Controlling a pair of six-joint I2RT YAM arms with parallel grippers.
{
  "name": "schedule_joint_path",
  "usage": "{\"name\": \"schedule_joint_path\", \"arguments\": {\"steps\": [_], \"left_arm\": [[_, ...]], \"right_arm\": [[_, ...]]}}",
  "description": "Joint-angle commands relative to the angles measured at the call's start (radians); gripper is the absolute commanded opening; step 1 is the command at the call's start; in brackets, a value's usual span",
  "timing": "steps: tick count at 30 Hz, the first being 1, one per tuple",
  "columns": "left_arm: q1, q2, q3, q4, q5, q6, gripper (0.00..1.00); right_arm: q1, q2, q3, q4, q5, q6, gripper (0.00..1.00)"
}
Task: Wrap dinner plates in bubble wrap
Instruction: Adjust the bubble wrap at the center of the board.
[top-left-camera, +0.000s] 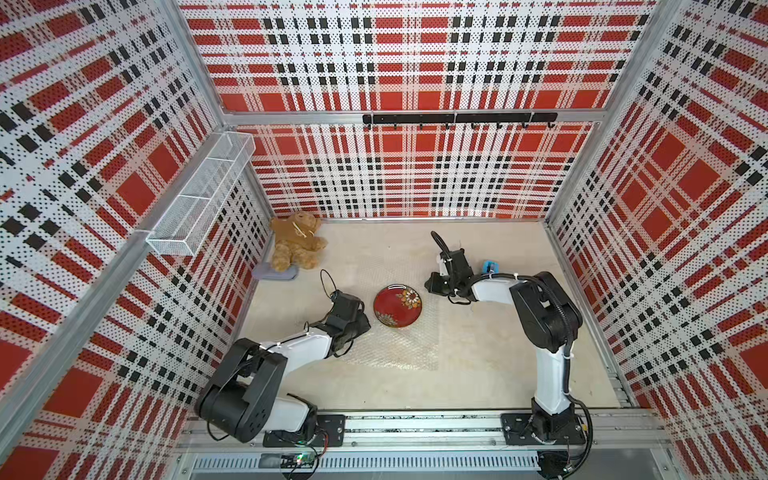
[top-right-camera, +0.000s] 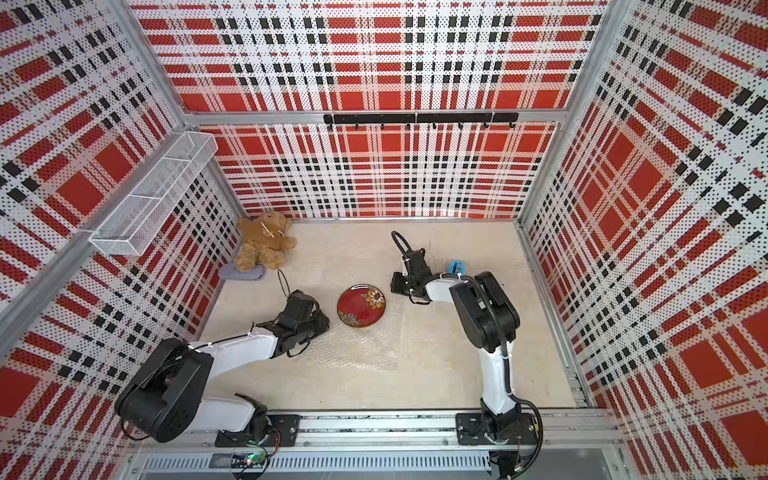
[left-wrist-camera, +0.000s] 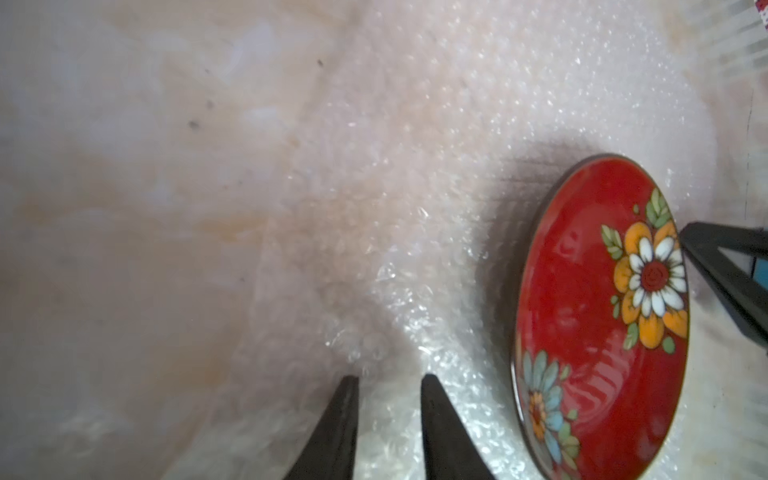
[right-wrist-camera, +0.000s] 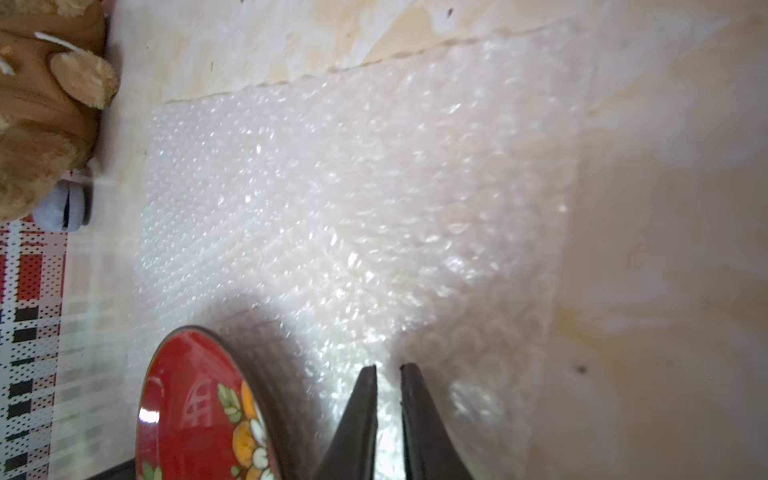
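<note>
- The dinner plate is lying face up near the middle of the bubble wrap, with bare sheet showing all round it.
- The bubble wrap is lying flat on the tabletop. None of it is covering the plate yet, so I am judging the step in hand to be picking up an edge for the first fold.
- The left gripper is hovering low over the sheet just beside the plate, its jaws standing apart and holding nothing.
- The right gripper is sitting low at the plate's opposite side, its jaws parted by a narrow gap with nothing visibly pinched.
- Doing it well probably means pinching only the thin film at an edge. The film should be rising clear of the rim before it is drawn across, so the plate is not sliding.
- Counting: one plate, one sheet, two grippers, one teddy bear, one blue tape dispenser, one wire basket and one hook rail.
</note>
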Motion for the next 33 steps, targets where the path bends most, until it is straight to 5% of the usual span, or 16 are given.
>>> {"name": "schedule_joint_path", "arguments": {"steps": [1,5,9,12,18,23,28,33], "left_arm": [[-0.071,0.053,0.028,-0.017,0.048,-0.069,0.29],[-0.141,0.062,0.098,-0.061,0.059,-0.095,0.31],[-0.141,-0.01,0.183,-0.269,-0.07,-0.047,0.43],[-0.148,-0.12,0.163,-0.404,-0.13,-0.061,0.54],[-0.25,-0.372,0.021,-0.627,-0.1,-0.261,0.55],[-0.347,-0.552,-0.072,-0.742,-0.056,-0.431,0.6],[-0.422,-0.619,-0.138,-0.739,0.009,-0.519,0.64],[-0.425,-0.595,-0.153,-0.677,0.048,-0.493,0.67]], "right_arm": [[-0.049,0.045,0.06,-0.077,0.036,-0.057,0.16],[-0.078,0.077,0.167,-0.14,0.031,-0.16,0.16],[-0.079,0.009,0.191,-0.155,0.015,-0.212,0.19],[-0.078,-0.092,0.141,-0.141,0.024,-0.234,0.3],[-0.075,-0.339,-0.087,0.022,0.011,-0.195,0.52],[-0.063,-0.491,-0.265,0.151,-0.004,-0.178,0.81],[-0.046,-0.442,-0.306,0.178,-0.165,-0.168,0.84],[0.021,-0.321,-0.227,0.154,-0.186,-0.203,0.95]]}}
